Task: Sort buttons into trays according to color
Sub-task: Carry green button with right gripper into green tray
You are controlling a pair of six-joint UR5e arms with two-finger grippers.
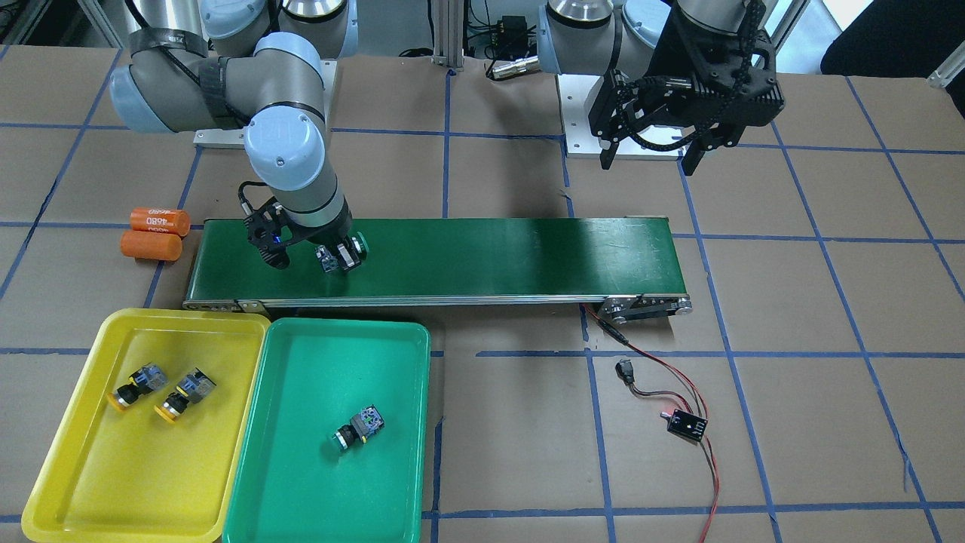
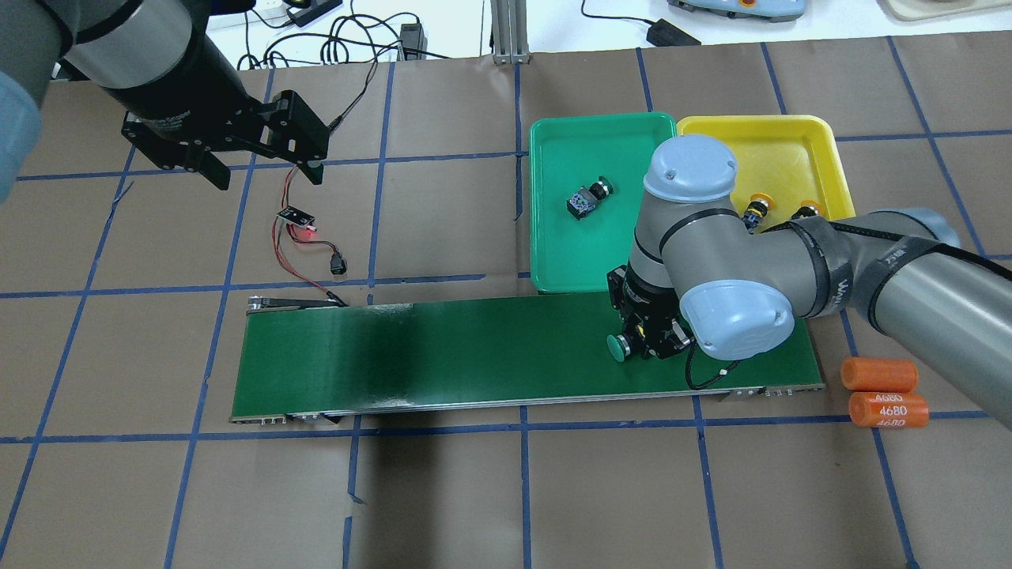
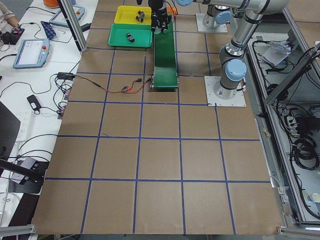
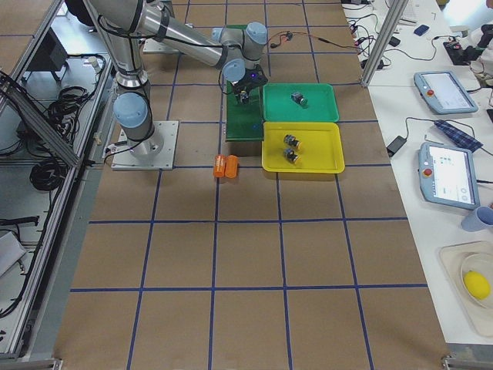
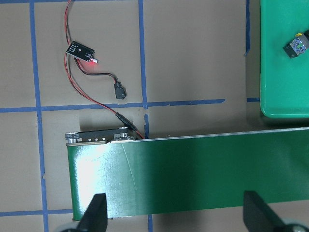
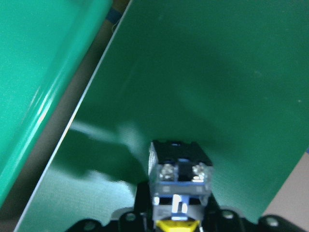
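My right gripper (image 1: pixel 341 260) is down on the dark-green conveyor belt (image 1: pixel 490 256), shut on a green-capped button (image 1: pixel 359 243). Its black-and-blue body fills the bottom of the right wrist view (image 6: pixel 179 176), and its cap shows in the overhead view (image 2: pixel 617 347). I cannot tell whether it is lifted off the belt. The yellow tray (image 1: pixel 75 452) holds two yellow buttons (image 1: pixel 136 385) (image 1: pixel 185 394). The green tray (image 1: pixel 301 490) holds one green button (image 1: pixel 358 427). My left gripper (image 1: pixel 648 154) is open and empty, high above the belt's other end.
Two orange cylinders (image 1: pixel 154 232) lie beside the belt's end near my right arm. A small controller board (image 1: pixel 686 426) with red and black wires lies on the table off the belt's other end. The two trays sit side by side, touching.
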